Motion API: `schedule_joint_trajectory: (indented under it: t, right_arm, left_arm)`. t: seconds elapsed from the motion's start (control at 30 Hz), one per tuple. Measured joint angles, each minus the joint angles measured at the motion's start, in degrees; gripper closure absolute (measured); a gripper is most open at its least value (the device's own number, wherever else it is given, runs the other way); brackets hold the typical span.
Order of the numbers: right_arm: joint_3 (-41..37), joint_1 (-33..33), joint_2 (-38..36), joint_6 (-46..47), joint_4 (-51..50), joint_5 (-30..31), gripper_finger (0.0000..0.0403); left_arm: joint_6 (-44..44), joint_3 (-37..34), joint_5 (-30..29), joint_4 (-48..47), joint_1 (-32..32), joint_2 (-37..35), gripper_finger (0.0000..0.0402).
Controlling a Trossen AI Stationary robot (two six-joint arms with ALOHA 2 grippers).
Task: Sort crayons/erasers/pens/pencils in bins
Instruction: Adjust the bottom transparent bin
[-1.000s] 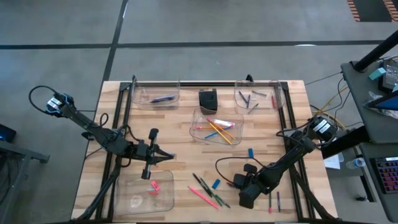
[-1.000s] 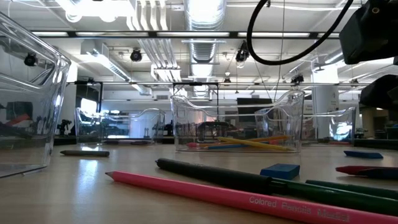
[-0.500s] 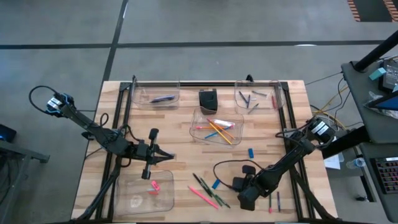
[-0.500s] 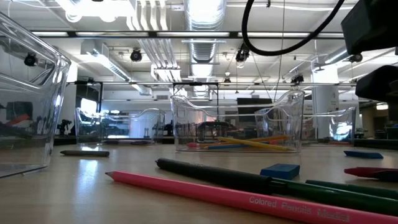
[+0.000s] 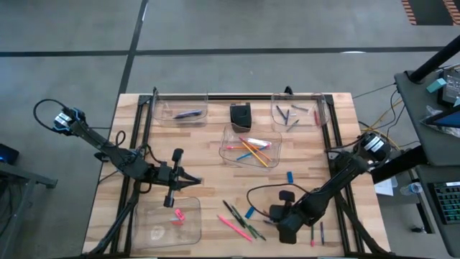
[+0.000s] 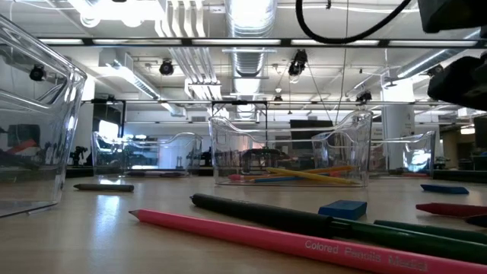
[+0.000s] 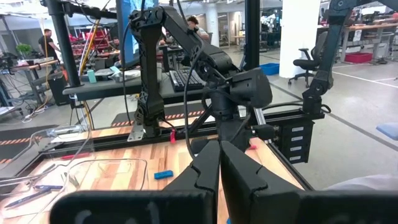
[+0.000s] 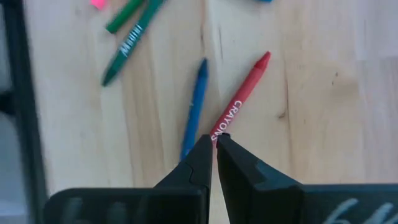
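R arm is reaching low over the tabletop [image 5: 208, 194], fingers [image 8: 200, 163] shut and empty, just over the red crayon [image 8: 241, 104]; L gripper [image 5: 195, 181] is idling, fingers together.

The table [image 5: 208, 144] was pale wood planks with visible grain, fairly matt. The bins [image 6: 289, 148] were clear glossy plastic that caught the ceiling lights. In the low view's foreground, the pink pencil [image 6: 251, 236] looked smooth with a slight sheen and printed lettering. The red crayon [image 8: 239, 106] had a matt paper wrap with white print. The blue eraser [image 6: 342, 208] looked dull and rubbery. The right gripper [image 8: 212, 152] fingers were matt black plastic, and so was the left gripper [image 7: 219, 163].
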Motion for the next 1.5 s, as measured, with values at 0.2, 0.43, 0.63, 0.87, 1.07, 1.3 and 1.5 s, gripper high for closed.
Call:
schedule_joint_trajectory:
  t: [0.2, 0.43, 0.63, 0.87, 1.07, 1.3, 1.5]
  right_arm:
    - [0.0, 0.0, -1.9, 3.6, -0.2, 3.2, 0.0385]
    - [0.0, 0.0, -4.7, 3.8, 0.0, 2.6, 0.0385]
    - [0.0, 0.0, -5.8, 0.7, 0.2, 3.0, 0.0385]
    - [0.0, -1.3, -5.9, 1.0, 0.2, 3.1, 0.0385]
    - [0.0, -1.6, -5.9, 1.1, 0.2, 3.1, 0.0385]
    - [0.0, -1.7, -4.9, 1.1, 0.2, 3.1, 0.0385]
    - [0.1, -1.7, -3.5, 5.4, 0.2, 0.6, 0.0366]
  left_arm:
    - [0.0, 0.0, 0.0, 0.0, 0.0, 0.0, 0.0402]
    - [0.0, 0.0, 0.0, 0.0, 0.0, 0.0, 0.0402]
    - [0.0, 0.0, 0.0, 0.0, 0.0, 0.0, 0.0402]
    - [-0.1, -0.1, 0.0, 0.0, 0.0, 0.0, 0.0402]
    - [0.0, -0.1, 0.0, 0.0, 0.0, 0.0, 0.0402]
    - [0.0, -0.1, 0.0, 0.0, 0.0, 0.0, 0.0402]
    - [0.0, -0.1, 0.0, 0.0, 0.0, 0.0, 0.0402]
